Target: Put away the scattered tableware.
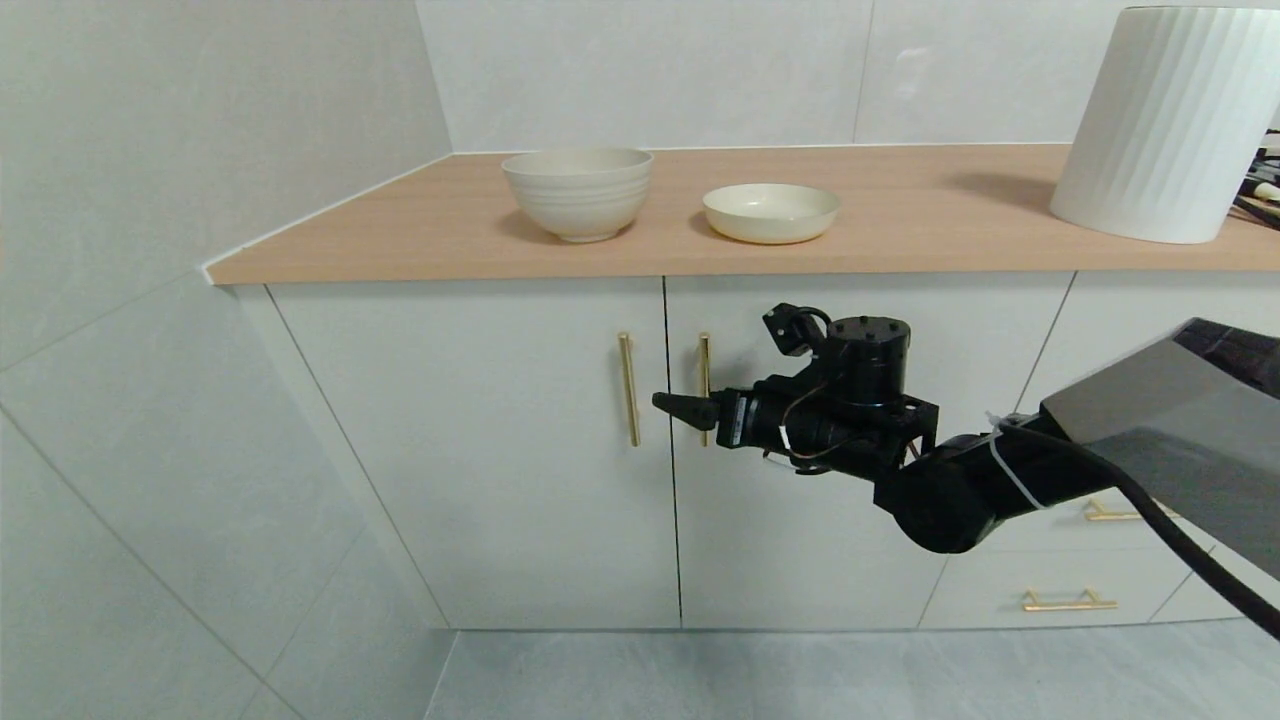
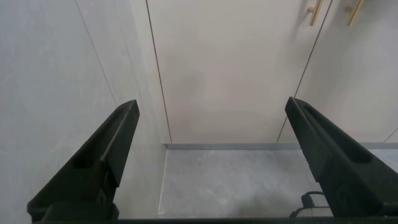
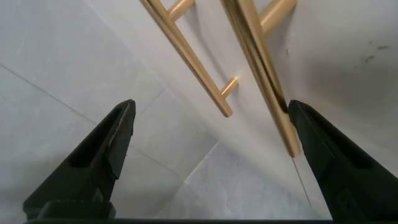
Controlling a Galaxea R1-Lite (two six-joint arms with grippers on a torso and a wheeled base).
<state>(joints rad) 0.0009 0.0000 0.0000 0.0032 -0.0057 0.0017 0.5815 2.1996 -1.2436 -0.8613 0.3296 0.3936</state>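
While the tableware waits on top, the coming move, as I judge it, turns on the slim vertical brass bar handle (image 1: 704,385) of the right-hand white cabinet door (image 1: 860,300). The right gripper (image 1: 688,408) hangs at that handle's mid-height, just in front of it, and whether it touches cannot be told. Its fingers (image 3: 93,168) stand wide apart in the right wrist view, holding nothing, with the brass bars running between them. The handle's long axis runs straight up and down, so the fingers must close across it, one on either side, not along it.

The cream ribbed deep ceramic bowl (image 1: 578,192) stands above the handle and to its left on the light wooden countertop (image 1: 900,200); the pale yellow shallow round dish (image 1: 770,212) sits above the handle and slightly to its right, near the counter's front edge and apart from the bowl. A twin brass handle (image 1: 628,390) on the neighbouring door lies just left of the handle, across the seam, close enough to be caught by mistake.

The right arm is plainly the nearer. The left gripper (image 2: 212,106) is well below the handle, spread wide and holding nothing, facing the cabinet's foot and the grey floor (image 2: 249,180). Room to swing the door lies outward from the handle, towards the robot; a tiled side wall (image 1: 150,300) stands well left of it.
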